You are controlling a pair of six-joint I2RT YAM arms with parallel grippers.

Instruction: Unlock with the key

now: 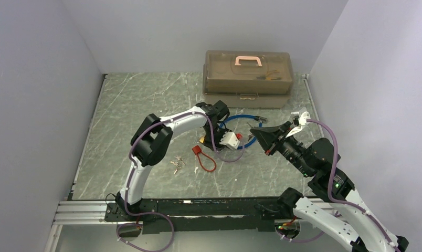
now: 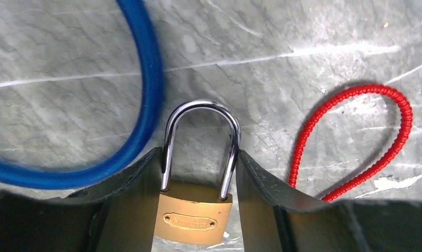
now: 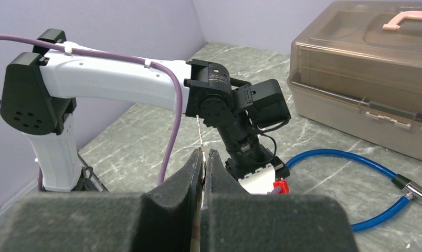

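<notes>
Padlock clamped between left fingers, shackle jutting beyond fingertips, right fingers pinching thin key

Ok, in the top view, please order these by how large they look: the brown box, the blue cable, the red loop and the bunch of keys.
1. brown box
2. blue cable, though the arms hide part of it, so this place is less sure
3. red loop
4. bunch of keys

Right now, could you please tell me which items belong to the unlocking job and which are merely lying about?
Job: brass padlock in left pincer; thin metal piece, apparently the key, in right pincer.
Lying about: blue cable; red cord loop; loose keys; toolbox.
</notes>
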